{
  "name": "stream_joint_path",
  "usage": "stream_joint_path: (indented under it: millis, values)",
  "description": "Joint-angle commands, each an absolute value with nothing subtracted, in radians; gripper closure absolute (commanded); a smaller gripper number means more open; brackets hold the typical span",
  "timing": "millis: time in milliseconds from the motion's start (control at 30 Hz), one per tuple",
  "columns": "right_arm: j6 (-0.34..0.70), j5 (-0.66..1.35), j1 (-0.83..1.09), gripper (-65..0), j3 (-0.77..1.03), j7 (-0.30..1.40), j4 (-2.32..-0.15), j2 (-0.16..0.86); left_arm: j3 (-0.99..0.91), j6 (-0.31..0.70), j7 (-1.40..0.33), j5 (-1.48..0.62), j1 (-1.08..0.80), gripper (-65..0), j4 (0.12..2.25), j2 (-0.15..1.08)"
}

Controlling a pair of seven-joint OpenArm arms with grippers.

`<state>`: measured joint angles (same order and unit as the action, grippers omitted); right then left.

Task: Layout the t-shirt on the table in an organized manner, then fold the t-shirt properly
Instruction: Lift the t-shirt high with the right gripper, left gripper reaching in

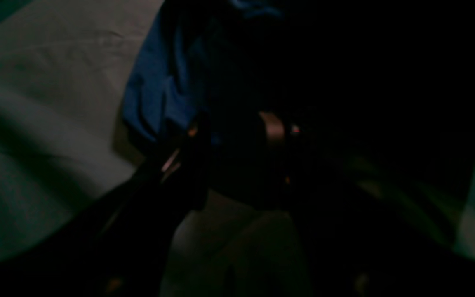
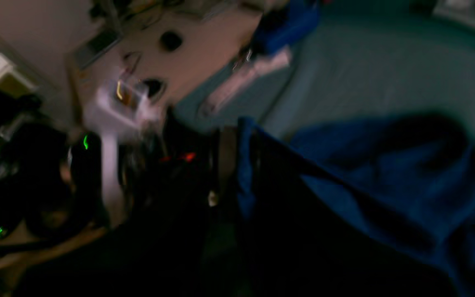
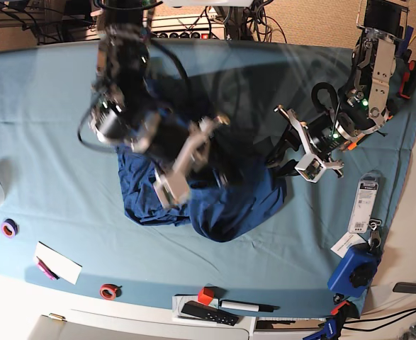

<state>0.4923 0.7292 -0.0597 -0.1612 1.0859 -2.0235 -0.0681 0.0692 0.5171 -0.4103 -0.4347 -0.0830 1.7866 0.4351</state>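
The navy t-shirt lies bunched in a heap on the middle of the teal table. My right gripper is over the heap. In the blurred right wrist view it is shut on a fold of the t-shirt, which hangs from it down to the table. My left gripper is well above the table at the heap's right edge. The left wrist view is very dark. Its fingers stand apart with dark fabric between them. Whether they pinch it is unclear.
Small items lie along the table's near edge: a purple tape roll, a white card, a red tape roll, a red block, a black remote and a marker. A packet and a blue tool lie at the right.
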Motion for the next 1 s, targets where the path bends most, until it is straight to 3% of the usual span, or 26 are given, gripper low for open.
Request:
stream_joint_path:
  millis: [0,167,267,400,567,667,800,900,967]
  values:
    - [0.491,0.741,-0.11,0.0,-0.177,1.031,-2.042,-0.09,0.064,0.52,-0.385,-0.45,-0.069,-19.6,1.804,0.443]
    - [0.419,0.601,-0.257,0.0,-0.212,0.955,-2.042,-0.142,0.063,0.525,-0.384,-0.554,-0.066,-19.6,1.804,0.443]
    - [0.364,0.458,-0.318,0.0,-0.212,0.935,-2.041,-0.142,0.062,0.604,-0.385,-0.572,-0.06,-19.8,1.805,0.445]
    - [0.276,0.258,-0.355,0.0,-0.202,0.873,-2.04,-0.141,0.062,0.656,-0.404,-0.573,-0.061,-28.5,1.805,0.443]
    - [0.202,0.174,-0.41,0.0,-0.134,0.839,-2.04,-0.141,0.062,0.698,-0.484,-0.738,-0.061,-28.9,1.808,0.443]
    - [0.202,0.174,-0.44,0.0,-0.105,0.833,-2.039,-0.141,0.062,0.698,-0.545,-0.836,-0.069,-23.5,1.833,0.443]
    - [0.201,0.174,-0.473,0.0,-0.09,0.828,-2.001,-0.141,0.064,0.698,-0.595,-0.921,-0.078,-5.8,1.873,0.438]
    - [0.201,0.175,-0.494,0.0,-0.093,0.827,-1.942,-0.141,0.064,0.698,-0.598,-0.919,-0.076,-0.2,1.879,0.397]
    - [0.201,0.18,-0.505,0.0,-0.093,0.816,-1.901,-0.142,0.072,0.698,-0.596,-0.888,-0.073,0.0,1.879,0.363]
